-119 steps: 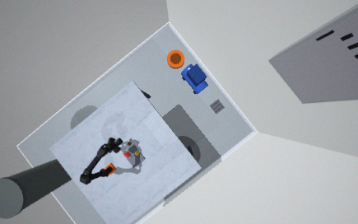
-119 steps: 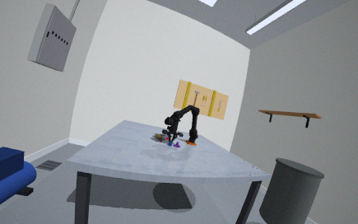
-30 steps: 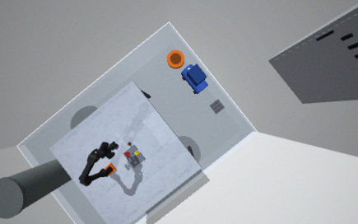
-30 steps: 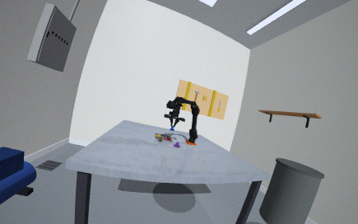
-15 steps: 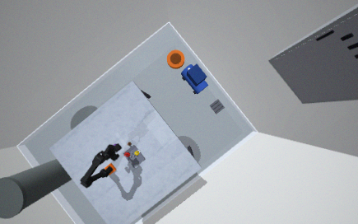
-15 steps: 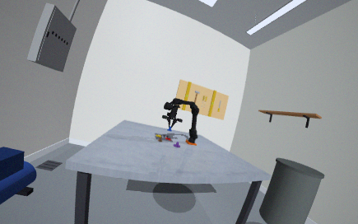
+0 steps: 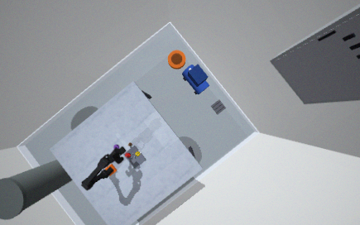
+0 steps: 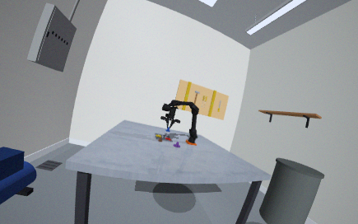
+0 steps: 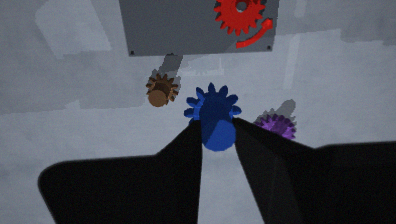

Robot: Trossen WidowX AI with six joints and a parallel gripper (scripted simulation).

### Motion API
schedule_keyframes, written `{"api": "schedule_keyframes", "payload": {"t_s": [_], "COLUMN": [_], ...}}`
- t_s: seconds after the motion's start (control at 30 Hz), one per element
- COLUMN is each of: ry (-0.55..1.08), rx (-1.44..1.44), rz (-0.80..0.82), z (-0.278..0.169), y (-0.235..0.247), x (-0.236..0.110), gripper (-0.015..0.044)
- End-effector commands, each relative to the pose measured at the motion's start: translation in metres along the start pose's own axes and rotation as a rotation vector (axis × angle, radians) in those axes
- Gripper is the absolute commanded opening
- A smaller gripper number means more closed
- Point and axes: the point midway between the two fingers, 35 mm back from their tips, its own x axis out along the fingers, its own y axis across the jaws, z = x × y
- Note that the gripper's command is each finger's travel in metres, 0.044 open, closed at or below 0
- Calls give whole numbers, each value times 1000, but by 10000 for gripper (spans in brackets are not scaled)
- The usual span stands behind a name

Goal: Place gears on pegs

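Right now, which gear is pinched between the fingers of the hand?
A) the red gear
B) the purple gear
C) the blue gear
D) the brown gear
C: the wrist view shows the blue gear between the two black fingers of the hand, while the brown gear and purple gear stand apart on the table and the red gear is on the board.
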Motion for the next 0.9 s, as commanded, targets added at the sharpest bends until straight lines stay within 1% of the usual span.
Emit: {"api": "schedule_keyframes", "payload": {"t_s": [0.0, 0.87], "ry": [-3, -6], "rx": [-3, 6], "rz": [1, -2], "z": [12, 77], "y": [-1, -11], "x": [5, 32], "gripper": [0, 0]}}
